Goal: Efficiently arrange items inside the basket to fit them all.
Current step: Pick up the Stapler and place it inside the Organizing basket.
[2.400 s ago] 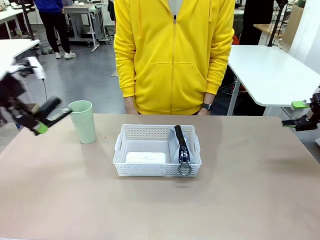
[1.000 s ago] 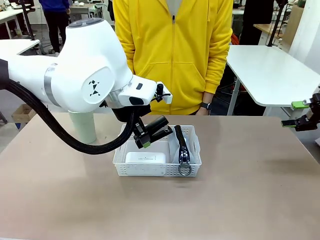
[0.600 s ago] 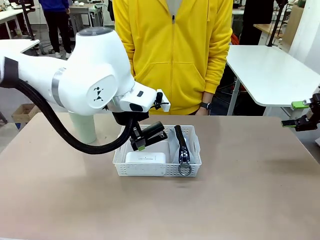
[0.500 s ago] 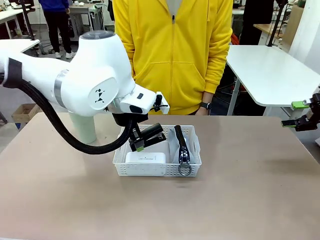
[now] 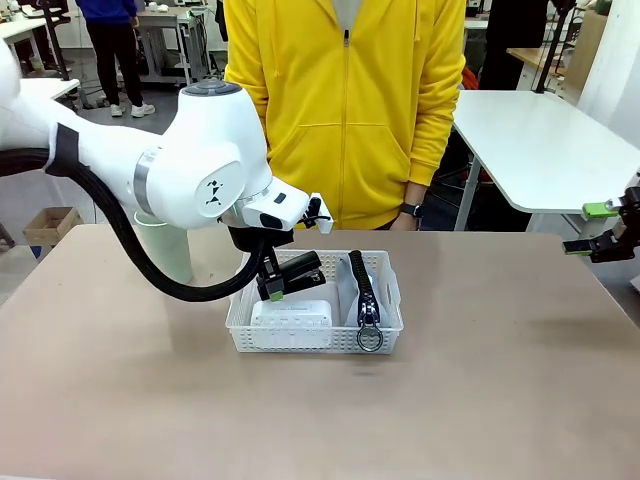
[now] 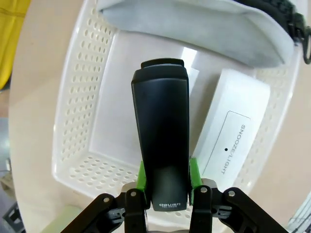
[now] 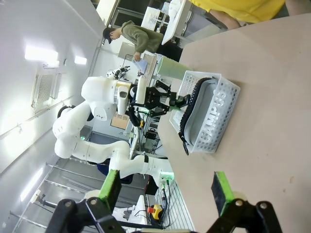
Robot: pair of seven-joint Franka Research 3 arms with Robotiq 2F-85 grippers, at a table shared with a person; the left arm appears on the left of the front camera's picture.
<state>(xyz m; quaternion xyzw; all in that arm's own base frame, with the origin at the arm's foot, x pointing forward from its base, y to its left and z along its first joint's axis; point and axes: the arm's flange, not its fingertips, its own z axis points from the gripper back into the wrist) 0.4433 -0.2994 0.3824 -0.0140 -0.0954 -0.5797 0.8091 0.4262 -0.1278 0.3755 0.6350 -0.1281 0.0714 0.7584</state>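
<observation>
The basket point(image 5: 300, 341) sits mid-table in front of a person in a yellow jacket point(image 5: 345, 110). Inside it, the white box point(image 5: 291, 314) lies at the front left and the grey pouch point(image 5: 349, 292) stands on edge along the right side. The left gripper point(image 5: 280, 285) has its fingers clamped on the black stapler point(image 6: 163, 136), held over the bare floor behind the box; it seems not to touch down, though that is hard to judge. The green cup point(image 5: 165, 255) stands left of the basket, behind the arm. The right gripper point(image 7: 165, 191) hovers near the table's right edge, fingers apart.
</observation>
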